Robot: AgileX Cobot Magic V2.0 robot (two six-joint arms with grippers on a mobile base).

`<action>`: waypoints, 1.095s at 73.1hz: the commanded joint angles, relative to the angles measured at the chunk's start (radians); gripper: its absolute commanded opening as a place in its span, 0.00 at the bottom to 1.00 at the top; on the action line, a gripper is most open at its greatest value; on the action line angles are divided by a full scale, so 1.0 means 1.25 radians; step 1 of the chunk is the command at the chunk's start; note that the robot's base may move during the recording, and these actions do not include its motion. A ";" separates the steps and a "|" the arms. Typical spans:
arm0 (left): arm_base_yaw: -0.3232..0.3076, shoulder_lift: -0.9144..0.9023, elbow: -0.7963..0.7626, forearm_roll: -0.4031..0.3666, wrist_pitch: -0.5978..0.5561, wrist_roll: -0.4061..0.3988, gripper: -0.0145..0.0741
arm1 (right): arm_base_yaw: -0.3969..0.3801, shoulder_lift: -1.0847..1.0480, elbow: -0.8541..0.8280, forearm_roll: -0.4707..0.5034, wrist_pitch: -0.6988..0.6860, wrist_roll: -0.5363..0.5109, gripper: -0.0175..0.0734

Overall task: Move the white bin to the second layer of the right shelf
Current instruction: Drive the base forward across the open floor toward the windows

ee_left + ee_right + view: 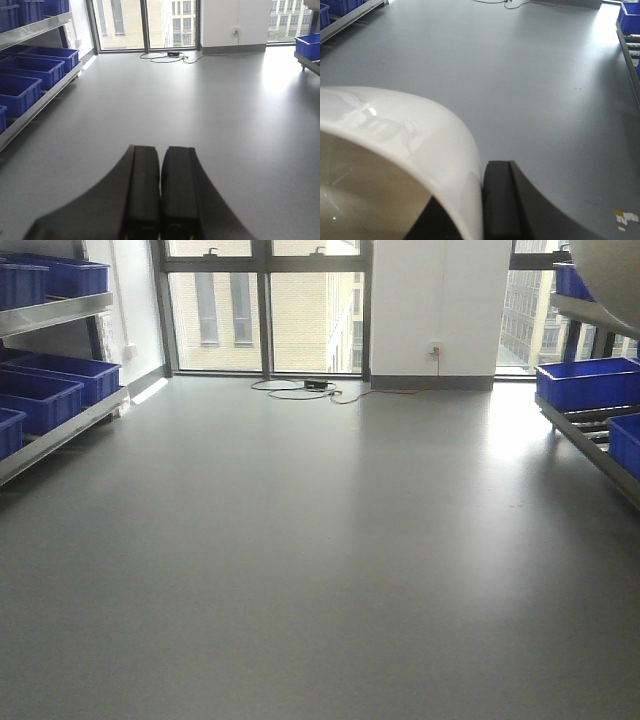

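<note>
While the right gripper clamps one white bin by its rim, held up at near right, the left gripper sits pinched, fingers touching. Blue crates: at least five left, three right, on two racks. Grey floor between rack edges wide open

The left gripper is built of two matte black fingers, flat-faced and backed by broad curved shells (small yellow marks are seen at their bases). Of the right gripper, one similar black finger with a curved shell is shown.
</note>
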 commanded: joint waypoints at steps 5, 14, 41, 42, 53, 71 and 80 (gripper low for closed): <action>-0.005 -0.011 0.029 0.000 -0.068 -0.002 0.26 | -0.005 0.000 -0.027 -0.009 -0.079 0.000 0.25; -0.005 -0.011 0.029 0.000 -0.068 -0.002 0.26 | -0.005 0.000 -0.027 -0.009 -0.079 0.000 0.25; -0.005 -0.011 0.029 0.000 -0.068 -0.002 0.26 | -0.005 0.000 -0.027 -0.009 -0.079 0.000 0.25; -0.005 -0.011 0.029 0.000 -0.068 -0.002 0.26 | -0.005 0.000 -0.027 -0.009 -0.079 0.000 0.25; -0.005 -0.011 0.029 0.000 -0.068 -0.002 0.26 | -0.005 0.000 -0.027 -0.009 -0.079 0.000 0.25; -0.005 -0.011 0.029 0.000 -0.068 -0.002 0.26 | -0.005 0.000 -0.027 -0.009 -0.079 0.000 0.25; -0.005 -0.011 0.029 0.000 -0.068 -0.002 0.26 | -0.005 0.000 -0.027 -0.009 -0.079 0.000 0.25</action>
